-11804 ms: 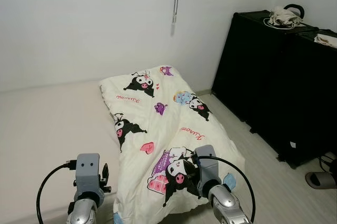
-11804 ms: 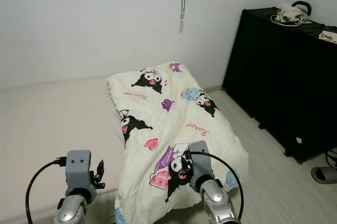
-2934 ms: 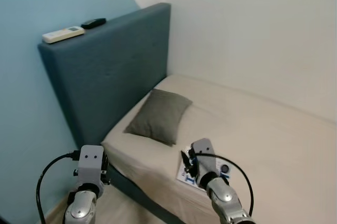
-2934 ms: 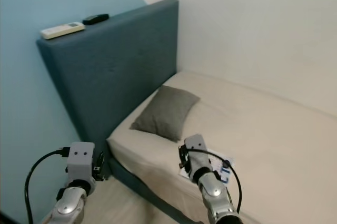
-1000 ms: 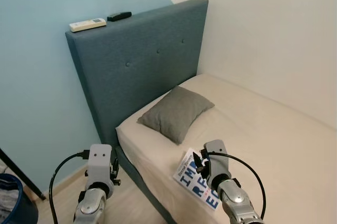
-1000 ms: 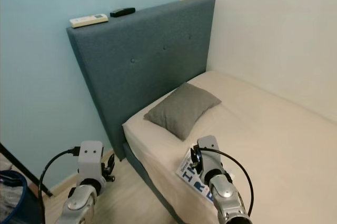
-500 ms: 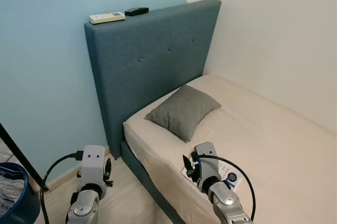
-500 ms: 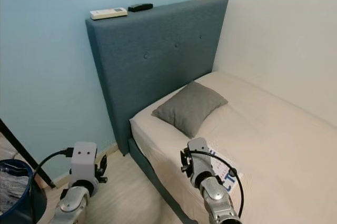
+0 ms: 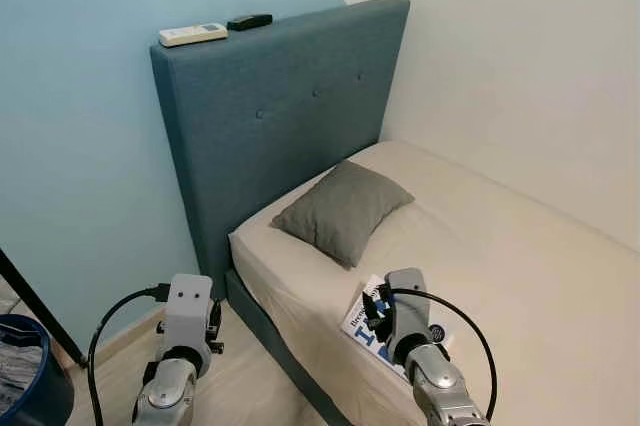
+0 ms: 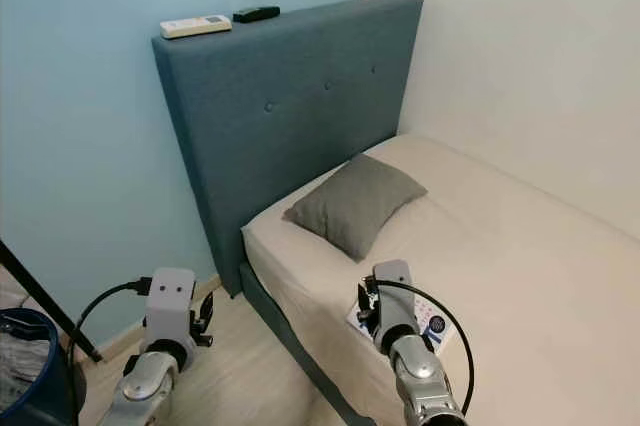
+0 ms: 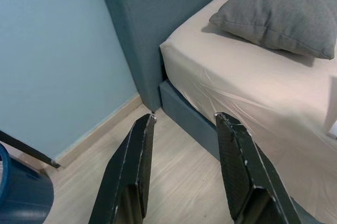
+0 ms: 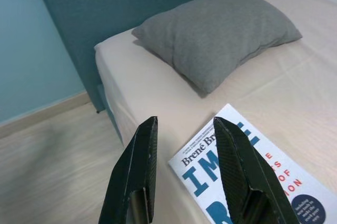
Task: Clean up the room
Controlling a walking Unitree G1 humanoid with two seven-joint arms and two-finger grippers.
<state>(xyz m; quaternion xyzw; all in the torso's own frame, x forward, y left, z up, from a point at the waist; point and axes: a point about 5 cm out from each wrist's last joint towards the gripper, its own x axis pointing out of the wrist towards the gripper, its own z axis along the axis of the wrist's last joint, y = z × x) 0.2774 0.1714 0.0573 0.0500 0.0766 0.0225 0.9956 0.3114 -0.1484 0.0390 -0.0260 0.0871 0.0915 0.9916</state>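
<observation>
Fingers of our left gripper (image 11: 184, 169) stood apart with nothing between them, over the pale wood floor (image 11: 174, 182) beside the bed's corner; fingers of our right gripper (image 12: 181, 174) were likewise parted and held nothing, poised above the near edge of the bed (image 9: 520, 246), just short of a book (image 12: 247, 182) with a white cover and blue letters that lay flat on the sheet near that edge. We judged the tidying barely under way here: the book was not yet lifted, a white remote (image 9: 193, 34) and a black remote (image 9: 249, 21) sat on top of the blue headboard (image 9: 280, 116), and a grey pillow (image 9: 342, 210) lay at the head of the bed. Leftmost, a dark blue bin (image 9: 30, 371) stood on the floor by the light blue wall (image 9: 80, 146); the wall on the right was white.
</observation>
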